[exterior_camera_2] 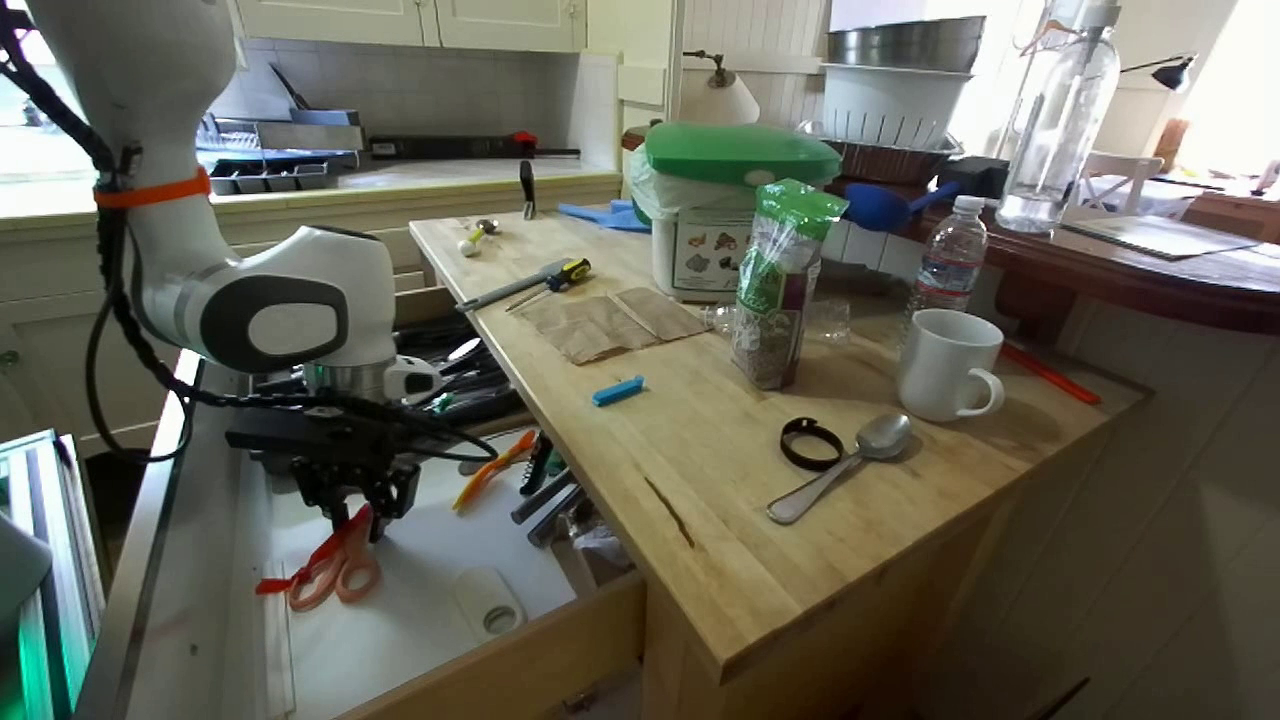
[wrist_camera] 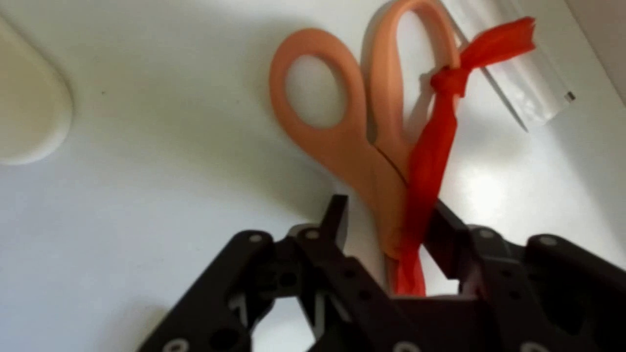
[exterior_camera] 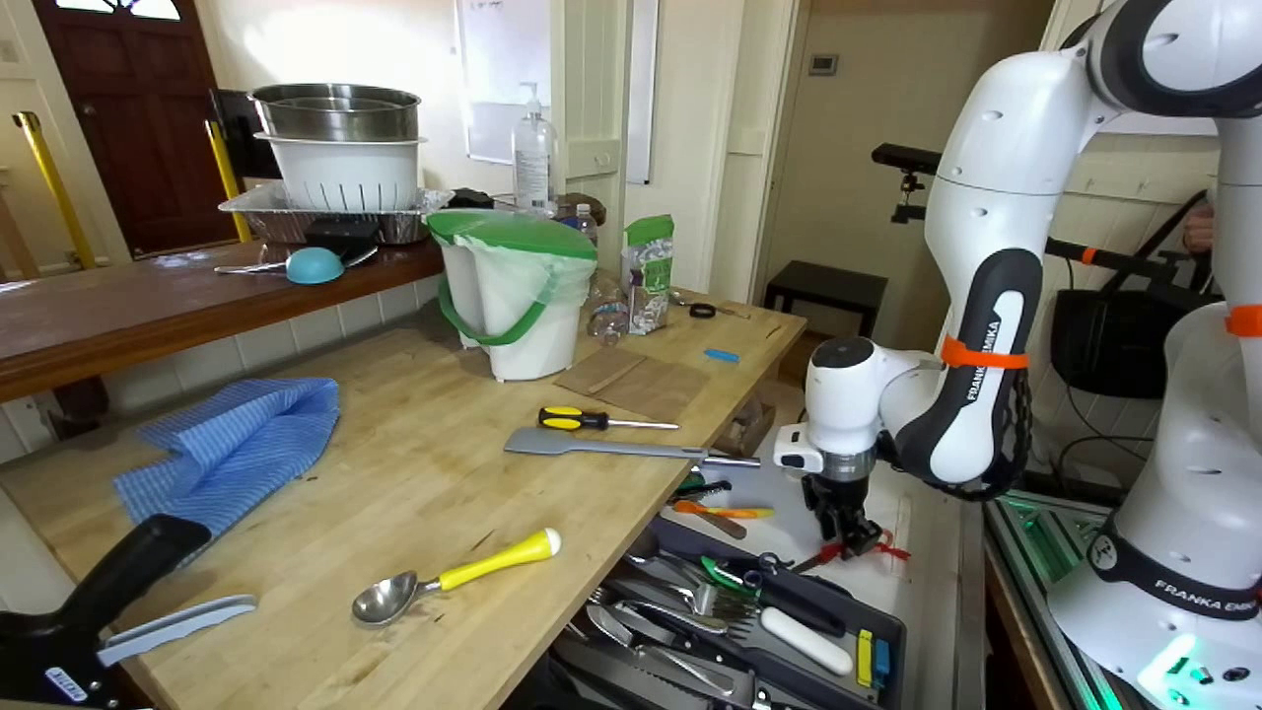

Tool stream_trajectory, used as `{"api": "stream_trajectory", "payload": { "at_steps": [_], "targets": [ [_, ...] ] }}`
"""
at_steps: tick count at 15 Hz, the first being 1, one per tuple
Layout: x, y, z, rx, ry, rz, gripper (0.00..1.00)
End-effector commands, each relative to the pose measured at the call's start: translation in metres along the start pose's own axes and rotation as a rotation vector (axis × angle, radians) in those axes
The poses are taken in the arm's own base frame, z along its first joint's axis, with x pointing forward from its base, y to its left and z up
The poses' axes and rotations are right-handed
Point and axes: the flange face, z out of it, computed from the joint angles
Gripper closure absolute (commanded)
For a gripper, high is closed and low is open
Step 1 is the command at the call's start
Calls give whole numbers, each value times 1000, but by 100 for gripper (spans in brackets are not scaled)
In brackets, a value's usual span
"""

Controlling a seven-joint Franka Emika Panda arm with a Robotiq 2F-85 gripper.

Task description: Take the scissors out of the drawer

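Observation:
The scissors [wrist_camera: 342, 142] have orange handles with a red ribbon tied to one loop. They lie on the white floor of the open drawer [exterior_camera_2: 560, 645]. They also show below the gripper in an exterior view [exterior_camera_2: 318, 585], and partly in an exterior view [exterior_camera: 828, 555]. My gripper [wrist_camera: 389, 220] points down into the drawer in both exterior views [exterior_camera: 846, 542] [exterior_camera_2: 358, 520]. Its fingers are apart, one on each side of the scissors. The right finger in the wrist view is at the ribbon; a gap shows at the left finger. The blades are mostly hidden by the gripper.
A dark cutlery tray [exterior_camera: 892, 631] with several utensils sits in the drawer. An orange-yellow tool [exterior_camera_2: 492, 470] and a white roll [exterior_camera_2: 490, 603] lie near the scissors. The worktop [exterior_camera: 414, 493] overhangs one side, with a screwdriver [exterior_camera: 592, 420] and grey spatula [exterior_camera: 611, 449] near its edge.

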Motion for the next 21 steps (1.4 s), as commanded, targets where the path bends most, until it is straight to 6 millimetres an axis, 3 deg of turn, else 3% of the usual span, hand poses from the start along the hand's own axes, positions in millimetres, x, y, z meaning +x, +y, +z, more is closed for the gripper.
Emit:
{"api": "stream_trajectory", "payload": {
  "at_steps": [1, 7, 12, 14, 15, 17, 21],
  "targets": [
    [-12, 3, 12, 8, 0, -8, 92],
    [-17, 18, -8, 35, 33, 142, 96],
    [22, 17, -57, 68, 148, 284, 94],
    [28, -1, -75, 70, 179, 309, 94],
    [43, 2, -86, 82, 192, 297, 94],
    [48, -9, -108, 87, 201, 221, 94],
    [43, -1, -163, 28, 110, 54, 94]
  ]
}}
